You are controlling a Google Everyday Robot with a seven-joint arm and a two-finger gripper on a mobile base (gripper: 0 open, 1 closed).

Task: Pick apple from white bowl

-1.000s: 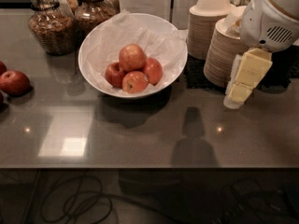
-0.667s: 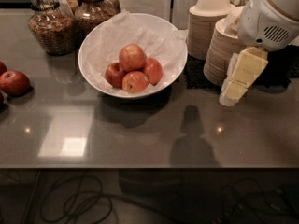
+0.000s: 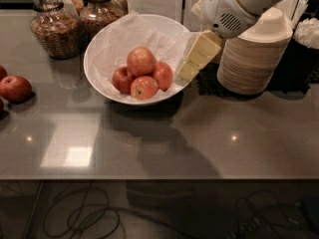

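Note:
The white bowl [image 3: 99, 78], lined with crinkled white paper, stands on the grey counter at centre. Several apples lie in it. The largest, palest apple [image 3: 140, 60] sits on top at the back, with smaller red apples [image 3: 144, 87] around it. My gripper [image 3: 189, 69], with cream-yellow fingers, hangs from the white arm at upper right. It is over the bowl's right rim, a short way right of the apples and touching none of them.
Two glass jars [image 3: 56, 30] of dry food stand behind the bowl at left. Stacks of beige disposable bowls [image 3: 254, 59] stand at right on a black mat. Loose red apples [image 3: 16, 87] lie at the counter's left edge. The counter's front edge runs across the lower part.
The gripper has swung left from beside the beige bowl stacks to the white bowl's right rim. The view has not shifted. The apples have not moved.

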